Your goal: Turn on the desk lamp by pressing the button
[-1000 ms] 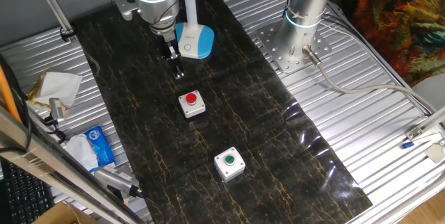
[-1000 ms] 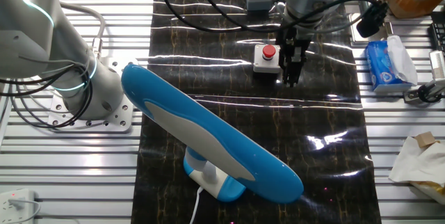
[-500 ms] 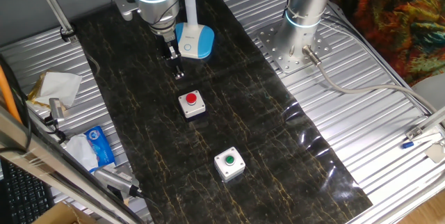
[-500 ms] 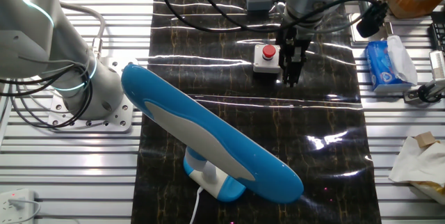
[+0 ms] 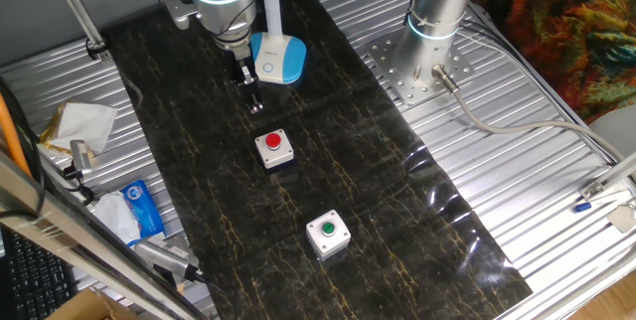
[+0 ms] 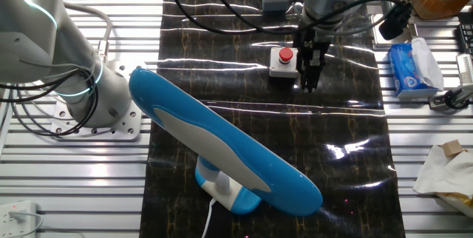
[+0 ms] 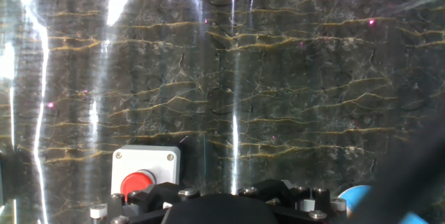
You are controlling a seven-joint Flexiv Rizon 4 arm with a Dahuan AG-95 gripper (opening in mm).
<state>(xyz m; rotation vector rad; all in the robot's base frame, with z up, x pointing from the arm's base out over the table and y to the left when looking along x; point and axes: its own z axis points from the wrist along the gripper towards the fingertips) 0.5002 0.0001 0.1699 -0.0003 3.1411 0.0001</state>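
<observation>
The desk lamp's light-blue base with its white top plate stands at the far end of the black mat, and its white stem rises behind my arm. In the other fixed view its long blue head fills the foreground above the base. The button on the base shows as a small circle on the white top plate. My gripper points down just left of and in front of the base, between it and the red button box. It also shows in the other fixed view. No view shows a gap or contact at the fingertips.
A grey box with a green dome button sits nearer on the mat. The hand view shows the red button box and a corner of the blue lamp. A second arm's base stands right of the mat. A tissue pack and crumpled paper lie left.
</observation>
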